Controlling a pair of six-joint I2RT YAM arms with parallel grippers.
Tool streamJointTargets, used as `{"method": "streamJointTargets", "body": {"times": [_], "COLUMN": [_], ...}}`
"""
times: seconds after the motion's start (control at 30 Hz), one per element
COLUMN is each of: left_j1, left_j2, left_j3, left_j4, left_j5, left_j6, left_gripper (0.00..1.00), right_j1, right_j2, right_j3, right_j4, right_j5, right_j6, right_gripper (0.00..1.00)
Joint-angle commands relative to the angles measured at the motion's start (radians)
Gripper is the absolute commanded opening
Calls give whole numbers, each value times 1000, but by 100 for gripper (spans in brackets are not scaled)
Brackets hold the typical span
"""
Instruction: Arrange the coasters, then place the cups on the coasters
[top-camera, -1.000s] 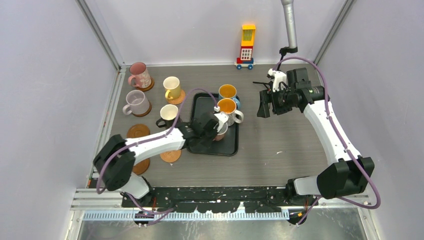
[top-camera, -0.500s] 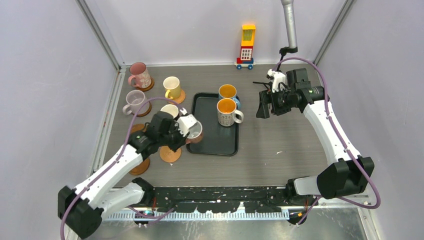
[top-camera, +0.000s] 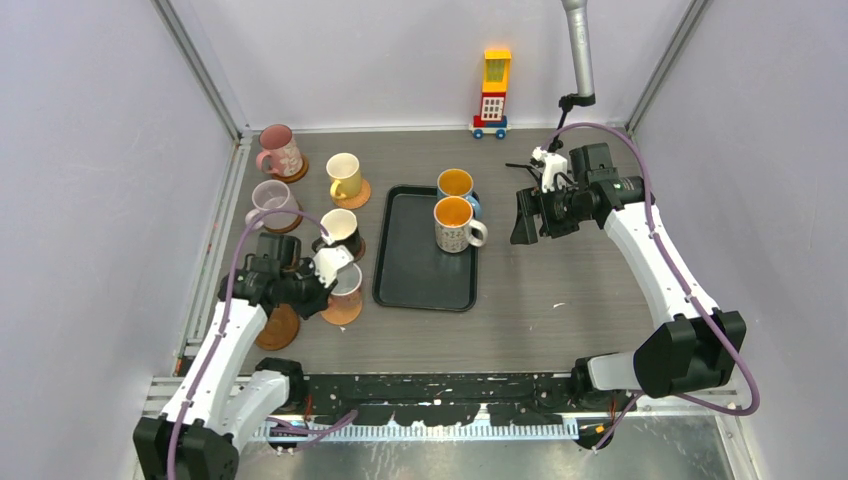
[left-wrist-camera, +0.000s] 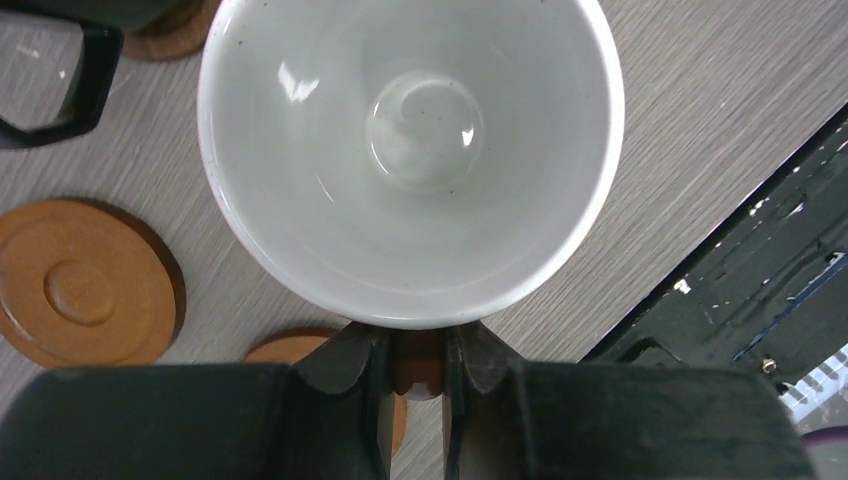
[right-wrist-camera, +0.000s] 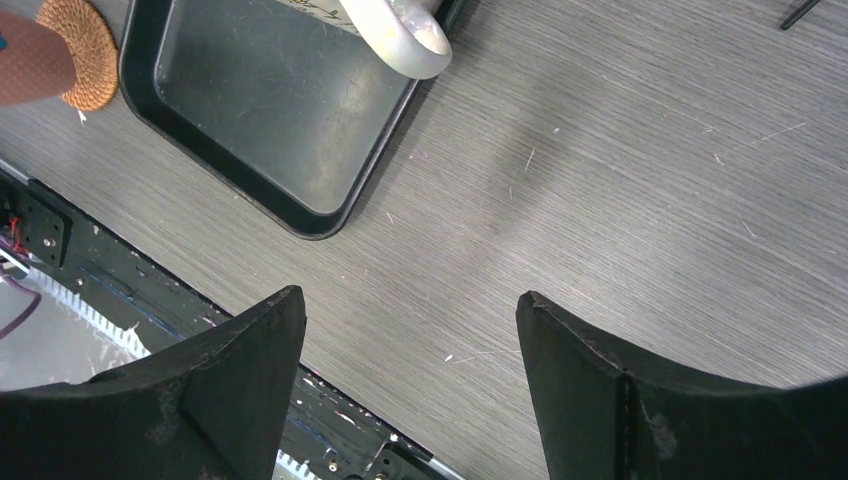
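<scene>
Overhead looks steeply down — wrists close, downward; right shares tray (top-camera: 420, 275).

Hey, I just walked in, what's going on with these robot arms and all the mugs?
The left end effector is shut on the handle of a salmon mug, holding it over a bare coaster near the front left of the table. The pink mug, yellow mug, lilac mug and black mug already sit on coasters; the blue mug and patterned mug stand on the black tray. The right end effector hangs open above the table, holding nothing.
</scene>
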Motion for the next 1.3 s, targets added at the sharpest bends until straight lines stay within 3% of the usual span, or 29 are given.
{"method": "streamJointTargets", "body": {"times": [0.0, 0.3, 0.63, 1.27], "left_j1": [98, 131, 138, 187], "left_j2": [27, 37, 66, 70], "left_j3": [14, -38, -72, -107], "left_j4": [2, 19, 134, 141], "left_j5": [124, 126, 54, 69], "left_j6": [163, 191, 109, 235], "left_gripper": [0, 0, 0, 0], "right_j1": [-4, -3, -3, -2], "right_j2": [-6, -10, -5, 7], "right_j3": [28, 34, 35, 43], "right_j4": [6, -1, 1, 0], "right_j5": [-21, -7, -10, -10], "right_j6": [-1, -13, -14, -23], "right_gripper": [82, 82, 82, 82]}}
